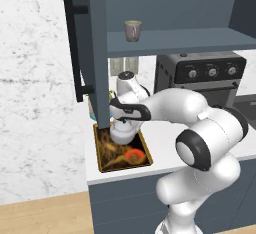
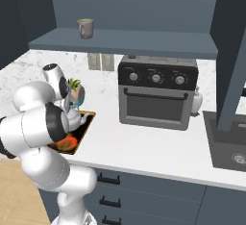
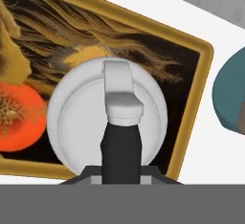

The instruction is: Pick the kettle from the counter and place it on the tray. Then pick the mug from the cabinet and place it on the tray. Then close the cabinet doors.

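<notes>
White counter (image 1: 165,143) carries the tray (image 3: 203,60), where your gripper (image 3: 121,163) is pinched nearly shut on the kettle (image 3: 72,117) handle over its dark base; release crookedly and you could tip it against the rim, with the mug (image 1: 133,30) waiting on the shelf beyond.

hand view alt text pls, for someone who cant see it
Seen from above, the white kettle sits over the patterned tray with the gripper shut on its dark handle. The tray lies on the white counter.
</notes>
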